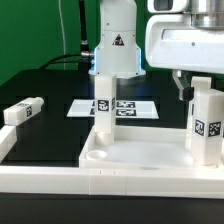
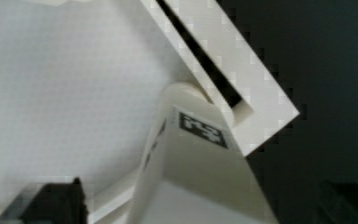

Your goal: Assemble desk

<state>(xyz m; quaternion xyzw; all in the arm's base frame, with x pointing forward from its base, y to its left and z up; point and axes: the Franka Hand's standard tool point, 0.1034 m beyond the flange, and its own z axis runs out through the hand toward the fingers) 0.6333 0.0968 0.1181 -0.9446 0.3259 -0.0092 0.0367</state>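
The gripper [image 1: 202,90] hung wide open astride the top of an upright leg [image 1: 207,128], its fingers [image 2: 51,203] clear of the leg's sides, holding nothing. One white desk tray [image 1: 130,152] lay on the black tabletop [image 1: 50,100]. Four legs showed. Three stood upright, the second leg [image 1: 103,105] toward the exterior view's left. The fourth leg [image 1: 22,111] lay flat, well apart at that view's left.

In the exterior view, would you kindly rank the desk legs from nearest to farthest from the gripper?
1. Right upright legs, just beside the gripper.
2. Middle upright leg, at the centre.
3. Lying leg, exterior view's far left.
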